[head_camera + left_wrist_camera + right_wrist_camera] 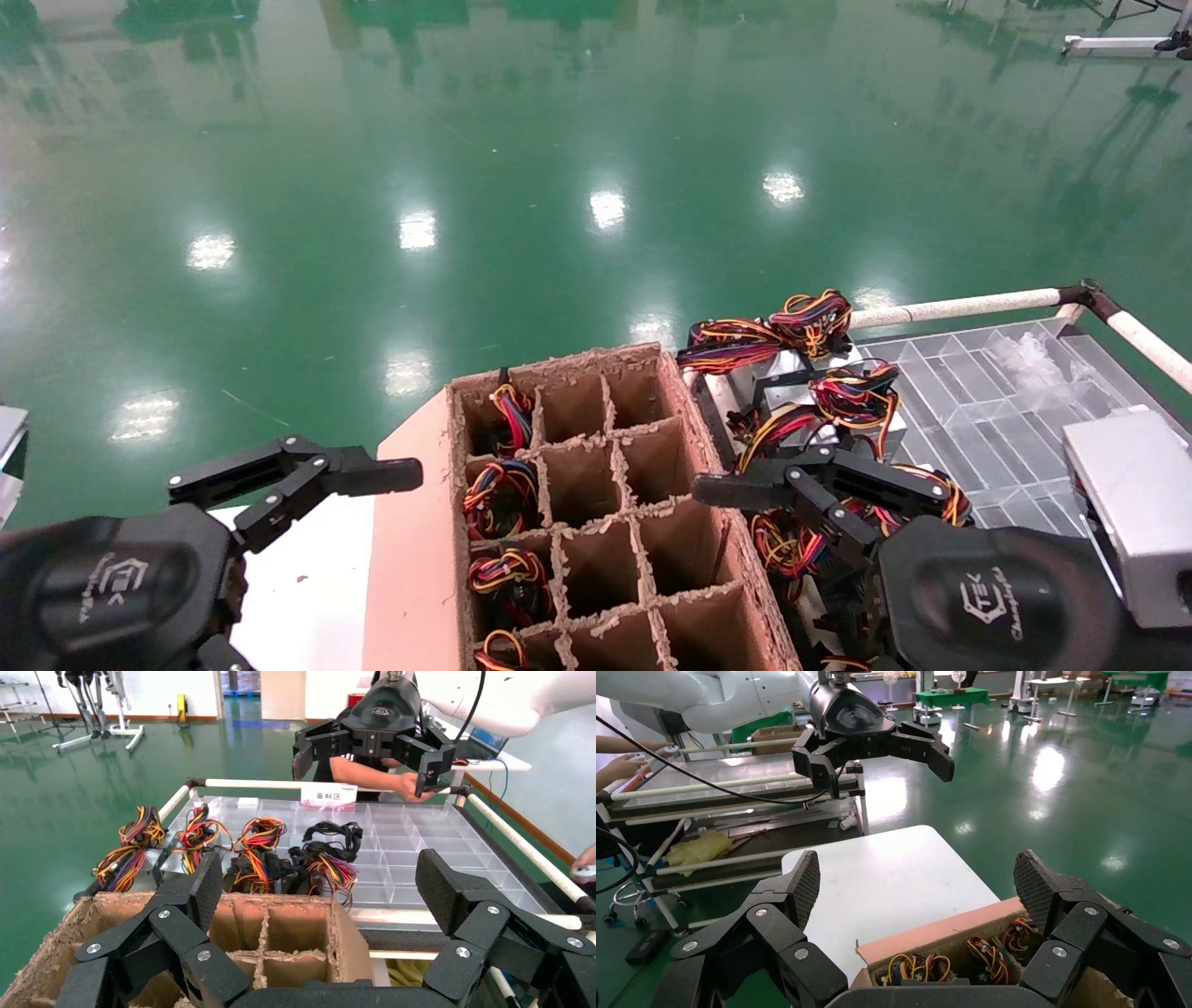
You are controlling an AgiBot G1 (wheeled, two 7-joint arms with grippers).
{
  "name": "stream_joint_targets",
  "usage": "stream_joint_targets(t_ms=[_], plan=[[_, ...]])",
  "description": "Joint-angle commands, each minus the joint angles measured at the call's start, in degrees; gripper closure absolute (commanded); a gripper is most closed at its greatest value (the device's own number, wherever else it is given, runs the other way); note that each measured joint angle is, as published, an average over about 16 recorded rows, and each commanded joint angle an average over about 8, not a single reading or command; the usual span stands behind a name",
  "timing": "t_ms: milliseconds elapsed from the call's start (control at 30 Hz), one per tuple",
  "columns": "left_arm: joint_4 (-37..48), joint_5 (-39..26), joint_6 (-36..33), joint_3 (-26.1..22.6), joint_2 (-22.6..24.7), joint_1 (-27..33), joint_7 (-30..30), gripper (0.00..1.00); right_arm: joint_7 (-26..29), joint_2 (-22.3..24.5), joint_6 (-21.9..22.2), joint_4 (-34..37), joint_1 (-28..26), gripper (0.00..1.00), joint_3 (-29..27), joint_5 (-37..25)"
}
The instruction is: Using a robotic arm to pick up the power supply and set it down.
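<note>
Right pincer: right pincer point(745, 489) is spread wide with nothing between its fingers, hovering over the power supplies at the near edge of the clear tray, beside the carton's right wall.
Left pincer: left pincer point(307, 485) is also spread and empty, held above the white tabletop point(307, 578) just left of the carton.
Carton: brown cardboard carton point(694, 429) split by dividers into cells; the left-hand column of cells holds wire bundles point(503, 494), the middle and right cells visible are bare.
Clear tray: clear plastic tray point(987, 391) with many small compartments, framed by a white rail point(959, 305); its far part holds some crumpled clear plastic.
Power supply: power supply point(787, 368), a silver-grey box with red, yellow and black wires, lies among several alike at the tray's carton-side edge, under and ahead of the right pincer, not touched.
Arm pose: both black wrists sit low in the head view, fingers pointing toward each other.
Floor: glossy green floor point(559, 140) beyond.
</note>
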State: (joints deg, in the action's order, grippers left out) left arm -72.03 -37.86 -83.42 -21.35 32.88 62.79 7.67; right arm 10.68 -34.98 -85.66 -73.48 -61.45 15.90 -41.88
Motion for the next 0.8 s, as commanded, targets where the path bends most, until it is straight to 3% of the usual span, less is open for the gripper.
stream_joint_targets(t_ms=[33, 233, 300, 500, 567, 800], plan=[[0.0, 0.0, 0.0, 0.0, 0.0, 0.0, 0.0, 0.00, 0.0, 0.0, 0.0, 0.0, 0.0, 0.00, 0.0, 0.0], [0.0, 0.0, 0.0, 0.0, 0.0, 0.0, 0.0, 0.02, 0.0, 0.0, 0.0, 0.0, 0.0, 0.00, 0.0, 0.0], [0.0, 0.0, 0.0, 0.0, 0.0, 0.0, 0.0, 0.18, 0.0, 0.0, 0.0, 0.0, 0.0, 0.00, 0.0, 0.0], [0.0, 0.0, 0.0, 0.0, 0.0, 0.0, 0.0, 0.89, 0.0, 0.0, 0.0, 0.0, 0.0, 0.00, 0.0, 0.0], [0.0, 0.0, 0.0, 0.0, 0.0, 0.0, 0.0, 0.99, 0.0, 0.0, 0.0, 0.0, 0.0, 0.00, 0.0, 0.0], [0.0, 0.0, 0.0, 0.0, 0.0, 0.0, 0.0, 1.00, 0.0, 0.0, 0.0, 0.0, 0.0, 0.00, 0.0, 0.0]])
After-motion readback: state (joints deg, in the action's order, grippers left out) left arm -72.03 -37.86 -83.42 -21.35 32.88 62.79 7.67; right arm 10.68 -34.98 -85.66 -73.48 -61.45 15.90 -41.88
